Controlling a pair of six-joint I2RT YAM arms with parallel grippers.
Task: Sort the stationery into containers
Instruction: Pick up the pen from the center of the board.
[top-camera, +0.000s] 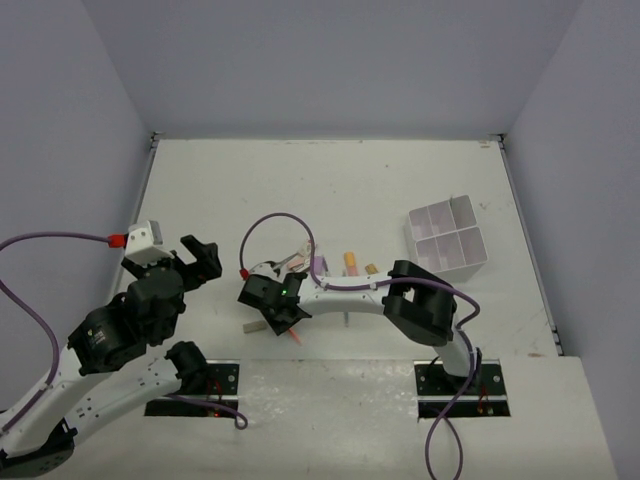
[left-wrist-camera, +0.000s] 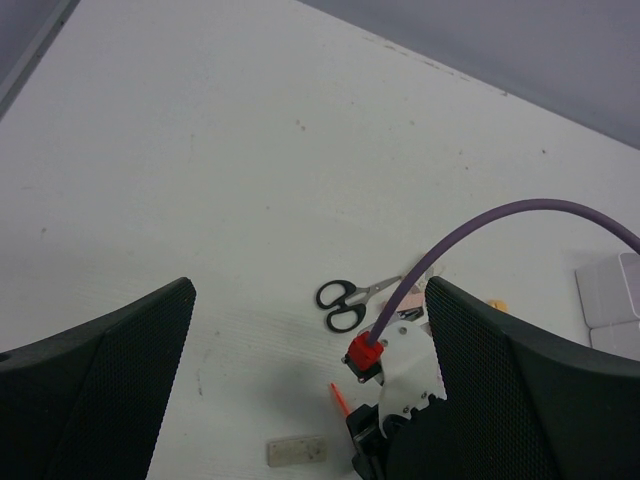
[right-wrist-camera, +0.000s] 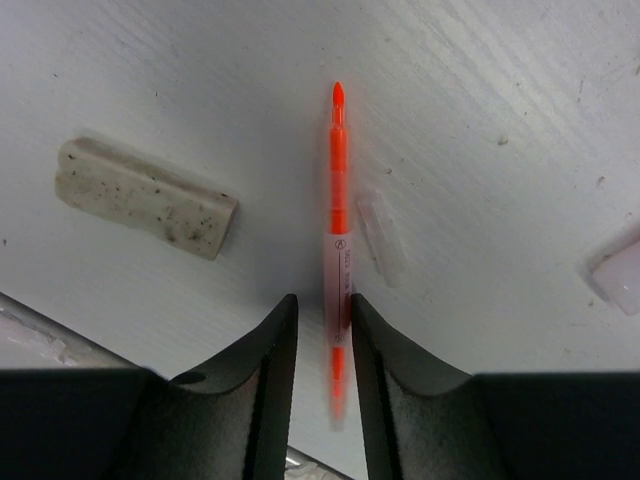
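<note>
My right gripper (right-wrist-camera: 325, 300) (top-camera: 287, 318) is low over the table with its jaws open and straddling a thin orange pen (right-wrist-camera: 338, 170). The pen lies against the right finger, with a gap to the left one. The pen tip shows below the gripper in the top view (top-camera: 297, 338) and in the left wrist view (left-wrist-camera: 341, 398). A grey block eraser (right-wrist-camera: 145, 198) (top-camera: 252, 325) lies to its left. My left gripper (top-camera: 200, 258) (left-wrist-camera: 315, 390) is open, empty and raised at the left. The white divided tray (top-camera: 447, 238) stands at the right.
Black-handled scissors (left-wrist-camera: 345, 300) lie just beyond the right gripper. An orange marker (top-camera: 351, 262), a tan eraser (top-camera: 371, 268) and a purple marker (top-camera: 320, 265) lie beside the right arm. A small clear cap-like piece (right-wrist-camera: 383, 238) lies right of the pen.
</note>
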